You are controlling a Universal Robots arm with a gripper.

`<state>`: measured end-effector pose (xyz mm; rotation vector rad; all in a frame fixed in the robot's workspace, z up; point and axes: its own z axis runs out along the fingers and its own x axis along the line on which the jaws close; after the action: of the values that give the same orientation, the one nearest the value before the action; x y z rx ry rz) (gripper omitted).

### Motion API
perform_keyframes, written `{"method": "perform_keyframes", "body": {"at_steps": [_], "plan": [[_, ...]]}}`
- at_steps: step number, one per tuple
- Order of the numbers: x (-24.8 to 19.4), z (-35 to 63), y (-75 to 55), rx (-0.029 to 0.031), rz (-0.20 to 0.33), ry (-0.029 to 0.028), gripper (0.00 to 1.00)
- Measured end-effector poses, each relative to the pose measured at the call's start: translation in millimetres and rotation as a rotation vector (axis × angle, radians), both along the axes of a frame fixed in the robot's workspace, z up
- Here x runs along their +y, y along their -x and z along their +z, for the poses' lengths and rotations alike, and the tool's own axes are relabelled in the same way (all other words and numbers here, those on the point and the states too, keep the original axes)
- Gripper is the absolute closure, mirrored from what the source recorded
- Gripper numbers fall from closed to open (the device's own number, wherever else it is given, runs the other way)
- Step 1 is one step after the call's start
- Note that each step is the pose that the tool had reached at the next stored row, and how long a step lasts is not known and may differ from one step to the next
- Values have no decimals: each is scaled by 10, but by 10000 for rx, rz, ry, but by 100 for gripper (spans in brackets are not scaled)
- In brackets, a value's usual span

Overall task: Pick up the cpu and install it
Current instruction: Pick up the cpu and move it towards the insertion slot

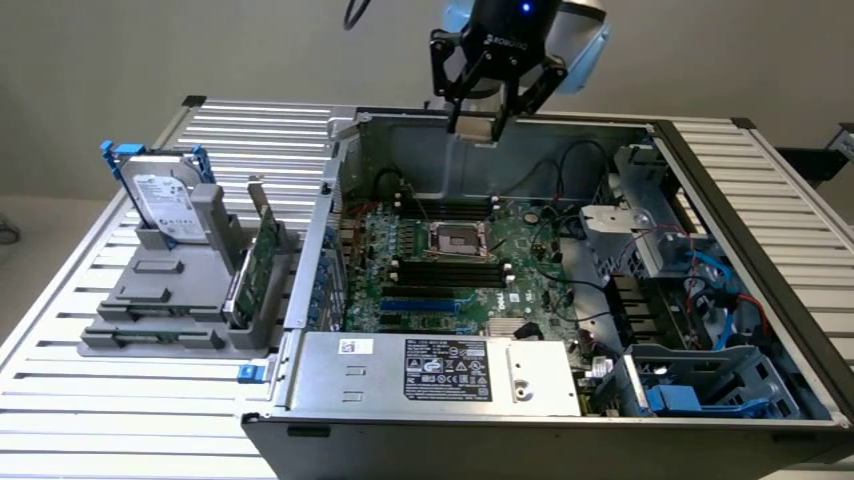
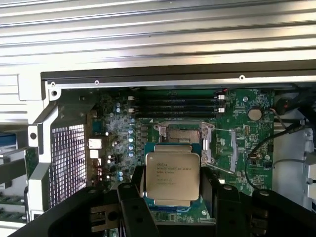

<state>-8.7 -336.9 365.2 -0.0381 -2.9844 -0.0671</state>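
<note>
Exterior view's left: hard drive [image 1: 167, 205] upright in a grey holder [image 1: 160, 300] on the desk [image 1: 80, 400], well apart from the work.

Middle: open case [image 1: 400, 150] with the board [image 1: 441, 290] lying flat inside. The socket [image 1: 454, 240] is bare, near the board's centre. The end effector [image 1: 478, 125] hangs by the case's far wall, high above the board and offset from the socket toward the back.

Wrist view: the cpu [image 2: 172, 177] sits between the black fingers [image 2: 132, 210], clamped by two opposite edges. The jaws are set wide, at chip width. Its printed metal top faces the camera and looks roughly level. The socket shows just beyond the chip, and its frame looks open.

Exterior view's right: cables [image 1: 707, 280] inside the case, nothing near them.

Step, as I judge it: pickup is done and the chip is in the air over the case; install is not yet done. The next move calls for centring the chip over the socket, matching its corner orientation and keeping it level. The descent needs to be slow and straight with no sideways slide, since socket contacts likely bend easily. The socket frame is the nearest thing to clear.
</note>
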Motion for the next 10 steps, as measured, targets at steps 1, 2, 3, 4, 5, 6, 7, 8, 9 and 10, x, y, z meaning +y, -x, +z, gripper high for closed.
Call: {"method": "perform_keyframes", "body": {"at_steps": [1,2,3,4,5,6,7,8,9,10], "plan": [[23,-7,0,-41,0,18,45],[45,-15,0,-75,0,35,45],[65,-23,0,-108,0,53,45],[83,-30,0,-142,0,77,45],[99,-36,0,-183,0,104,45],[110,-42,0,-236,0,138,45],[119,-49,0,-298,1,183,45],[124,-55,0,-359,0,224,45],[129,-61,0,-418,0,267,45],[134,-67,0,-473,0,312,45]]}}
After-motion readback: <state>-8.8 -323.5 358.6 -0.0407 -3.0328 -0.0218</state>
